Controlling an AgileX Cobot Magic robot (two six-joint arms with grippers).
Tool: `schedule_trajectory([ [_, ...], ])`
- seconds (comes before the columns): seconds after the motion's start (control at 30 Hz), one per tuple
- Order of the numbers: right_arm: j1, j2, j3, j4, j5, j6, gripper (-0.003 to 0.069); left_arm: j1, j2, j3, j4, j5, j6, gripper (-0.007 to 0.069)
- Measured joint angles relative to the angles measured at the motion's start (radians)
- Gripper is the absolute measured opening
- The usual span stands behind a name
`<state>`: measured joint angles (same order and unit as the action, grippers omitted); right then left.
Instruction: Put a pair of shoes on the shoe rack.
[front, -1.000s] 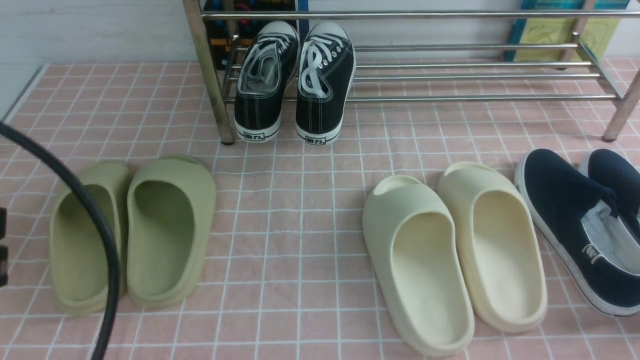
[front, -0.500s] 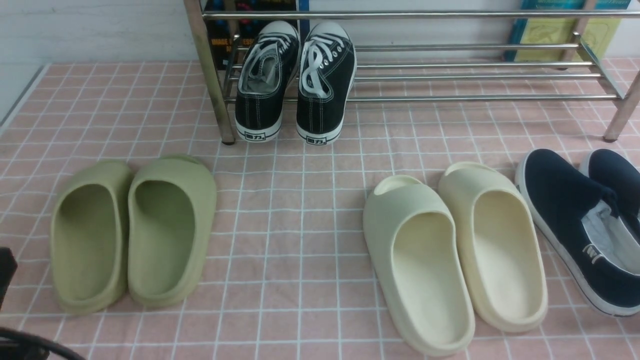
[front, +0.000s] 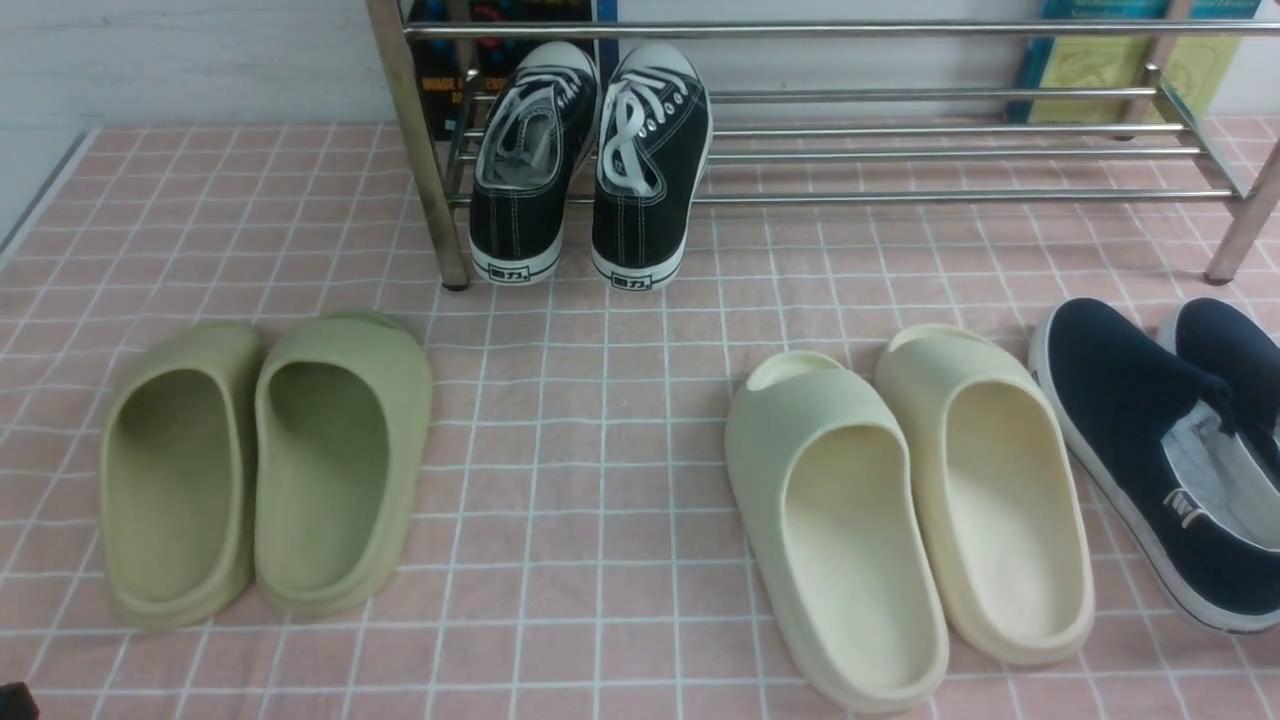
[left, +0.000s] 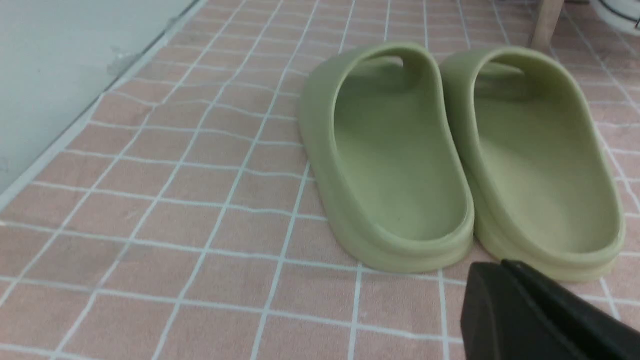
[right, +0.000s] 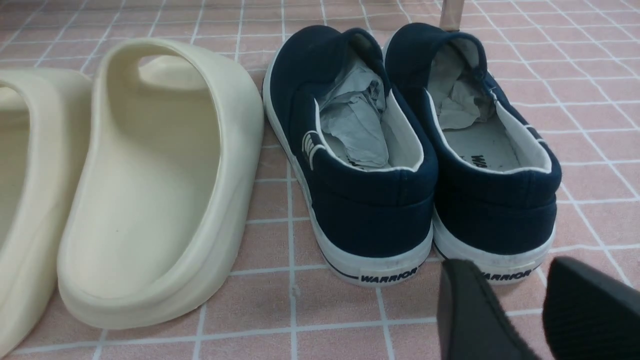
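Starting at the left edge of the pink checked tablecloth: the green foam slides sit side by side, and in the left wrist view the left gripper hangs just behind their heels with its fingers pressed together, holding nothing. Up at the back, the black canvas sneakers are parked as a pair at the left end of the chrome shoe rack, toes in on the bars, heels sticking out over the front bar and clear of the cloth (so I'd call the job pretty much done). Further right are the cream foam slides, then the navy slip-ons at the right edge. In the right wrist view the right gripper sits right behind the slip-ons' heels, fingers apart, empty.

What could go wrong: the sneakers only half rest on the bars, so a bump to the rack could slide them off. Either gripper swinging forward could also shove the shoes in front of it.
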<state>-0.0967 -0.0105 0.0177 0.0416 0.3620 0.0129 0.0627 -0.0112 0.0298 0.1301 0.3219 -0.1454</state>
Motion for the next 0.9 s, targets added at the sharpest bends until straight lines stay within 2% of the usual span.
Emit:
schedule_trajectory([
  [0.27,0.000,0.000,0.000,0.000,0.000,0.000,0.0240,-0.079,-0.001,-0.003,0.033,0.034,0.001,0.0005],
  [0.9,0.000,0.000,0.000,0.000,0.000,0.000,0.0240,-0.080,-0.001,-0.004,0.036,0.038,0.001,0.0014],
])
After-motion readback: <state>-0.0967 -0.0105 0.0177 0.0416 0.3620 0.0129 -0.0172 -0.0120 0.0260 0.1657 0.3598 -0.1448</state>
